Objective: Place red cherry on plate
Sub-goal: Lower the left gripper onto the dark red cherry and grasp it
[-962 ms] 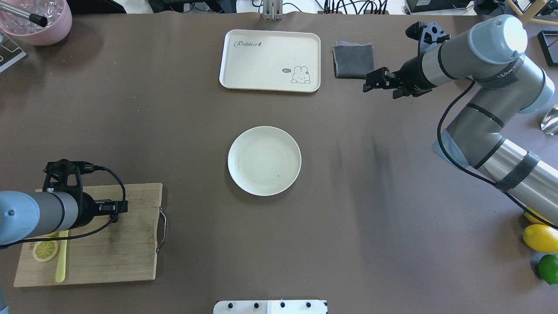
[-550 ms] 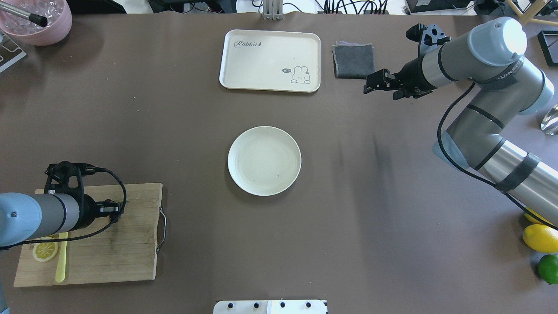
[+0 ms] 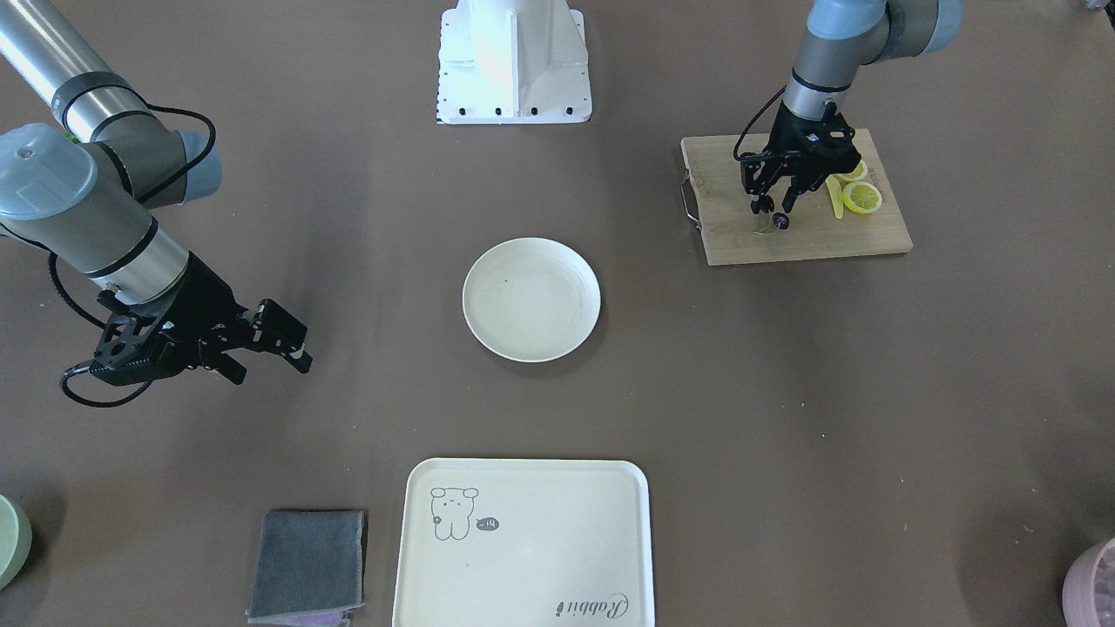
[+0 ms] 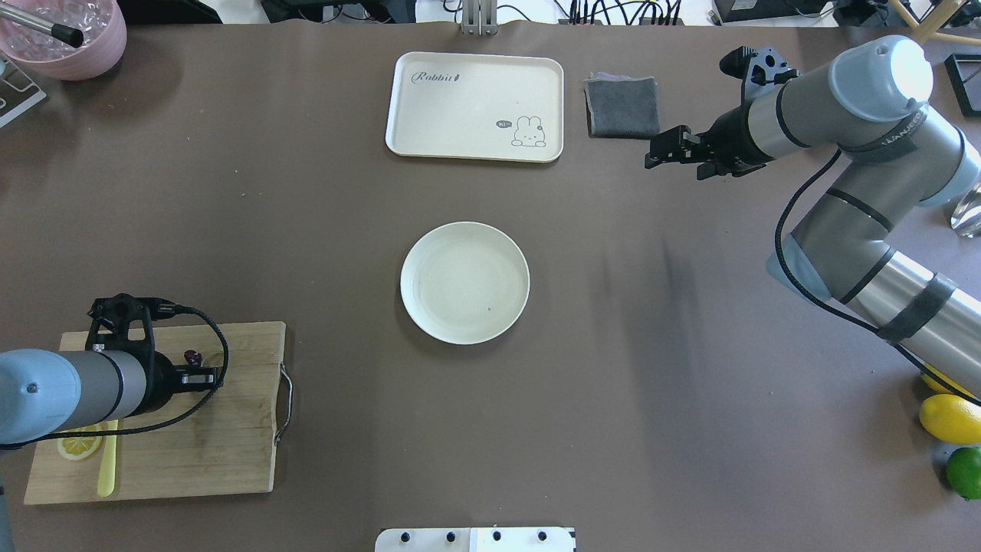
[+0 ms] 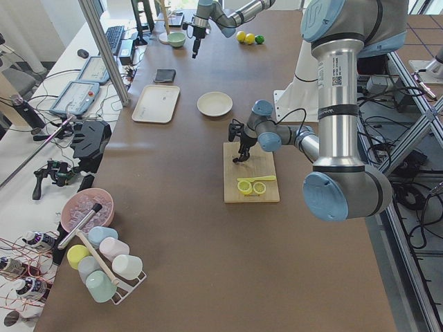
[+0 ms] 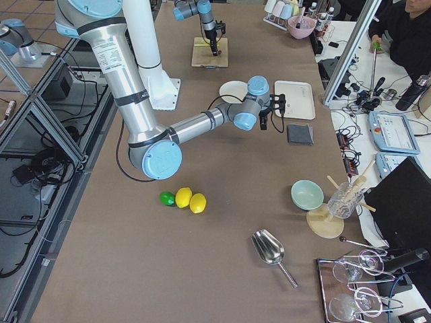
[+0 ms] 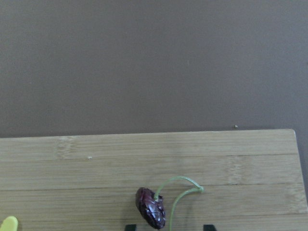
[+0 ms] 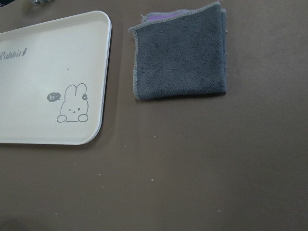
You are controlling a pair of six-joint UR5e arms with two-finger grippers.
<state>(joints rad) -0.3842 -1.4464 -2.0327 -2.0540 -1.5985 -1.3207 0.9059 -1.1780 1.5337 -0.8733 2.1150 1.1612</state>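
The red cherry (image 7: 150, 214) lies on the wooden cutting board (image 4: 214, 445) near its far edge, a dark red-purple fruit with thin green stems; it also shows as a small dark spot (image 4: 191, 357) (image 3: 781, 222). My left gripper (image 3: 769, 209) points down just over it, open, its two tips spread at the bottom of the left wrist view with the cherry between and slightly beyond them. The round cream plate (image 4: 464, 282) sits bare at the table's middle. My right gripper (image 4: 655, 153) hovers open and holding nothing at the far right.
Lemon slices (image 3: 864, 198) and a yellow knife (image 4: 107, 468) lie on the board's near left part. A cream rabbit tray (image 4: 475, 107) and a grey cloth (image 4: 622, 107) lie at the far side. Lemons and a lime (image 4: 962, 464) sit at the right edge, a pink bowl (image 4: 65, 38) far left.
My left arm has shifted slightly nearer over the board, uncovering the cherry beside its gripper. The right gripper has barely moved.
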